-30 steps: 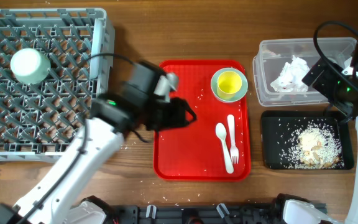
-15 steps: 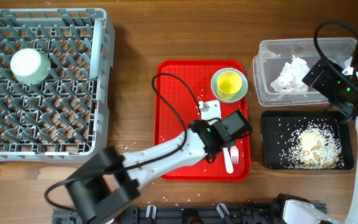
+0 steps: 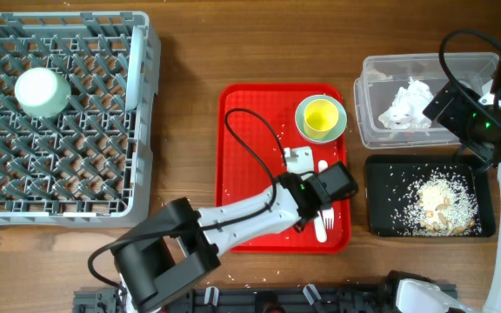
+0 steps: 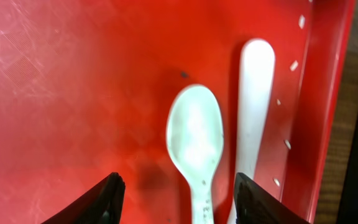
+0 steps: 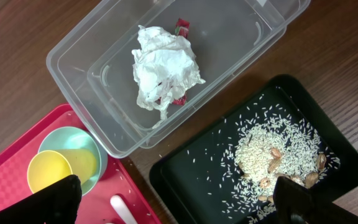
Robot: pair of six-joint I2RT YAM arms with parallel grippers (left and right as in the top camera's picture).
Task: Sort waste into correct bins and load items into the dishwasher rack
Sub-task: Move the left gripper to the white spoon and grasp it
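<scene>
left gripper (image 4: 178, 190) half open, holding nothing, straddling white spoon (image 4: 195, 140) beside white fork (image 4: 255, 87) at red tray (image 4: 55, 93) near-right; right gripper (image 5: 173, 208) wide open, empty.

Red serving tray (image 3: 249, 165): uniform glossy red, finely scratched. Spoon (image 4: 194, 140) and fork (image 4: 253, 93): plain white. Cup (image 5: 53, 171): solid yellow. Saucer (image 5: 82, 146): pale blue-green, unpatterned. Tub (image 5: 241, 37): clear and colourless. Tissue (image 5: 163, 68): white, with grey shadows in its creases. Wrapper (image 5: 182, 26): red. Flat tray (image 5: 185, 180): matt black, speckled with off-white rice (image 5: 260, 149). Food scraps (image 5: 272, 180): tan to light brown among the grains. Rack (image 3: 137, 104): mid grey, a regular lattice of pegs. Bowl (image 3: 42, 92): pale blue-green, plain. Table (image 3: 190, 52): warm brown, with darker wood-grain streaks.
</scene>
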